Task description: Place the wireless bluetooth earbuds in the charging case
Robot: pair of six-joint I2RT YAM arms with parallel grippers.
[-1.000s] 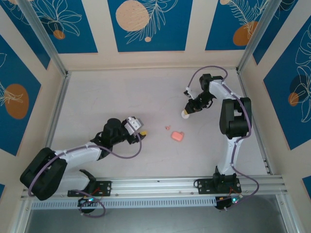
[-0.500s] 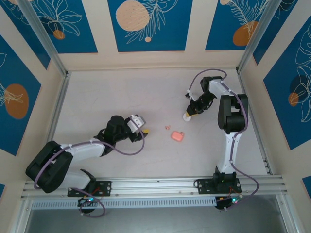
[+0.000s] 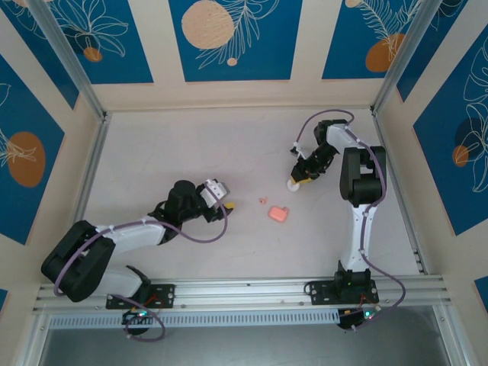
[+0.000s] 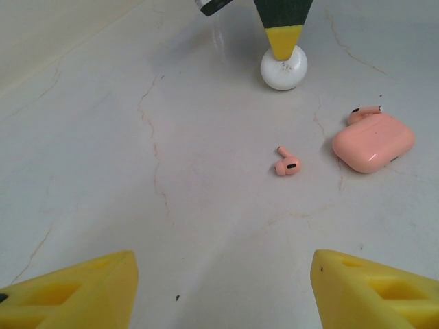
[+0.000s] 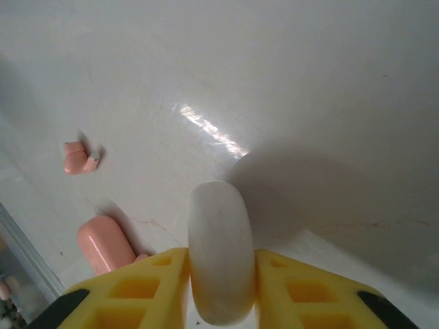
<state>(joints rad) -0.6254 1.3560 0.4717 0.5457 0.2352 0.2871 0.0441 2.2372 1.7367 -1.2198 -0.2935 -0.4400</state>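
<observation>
Top, left wrist and right wrist views. The charging case (image 3: pixel 278 214), salmon-pink and closed, lies flat on the pale table (image 3: pixel 191 145). One earbud (image 4: pixel 287 164) lies apart from the case on its left. A second earbud (image 4: pixel 363 112) lies against the case's far edge; in the top view it is too small to make out.

The left gripper (image 3: pixel 223 200) hovers left of the case, jaws spread wide with nothing between them. Its yellow fingers (image 4: pixel 82 291) frame the case and the loose earbud from a distance. Compared with one second ago, the left arm has stretched forward, bringing this gripper slightly nearer the case.

The right gripper (image 5: pixel 219 257) sits beyond the case and clasps a white disc (image 5: pixel 218 226) held on edge. Both pads are apparently flush against its flanks. Its forearm has swung a little since then. The case and earbuds have not moved.
</observation>
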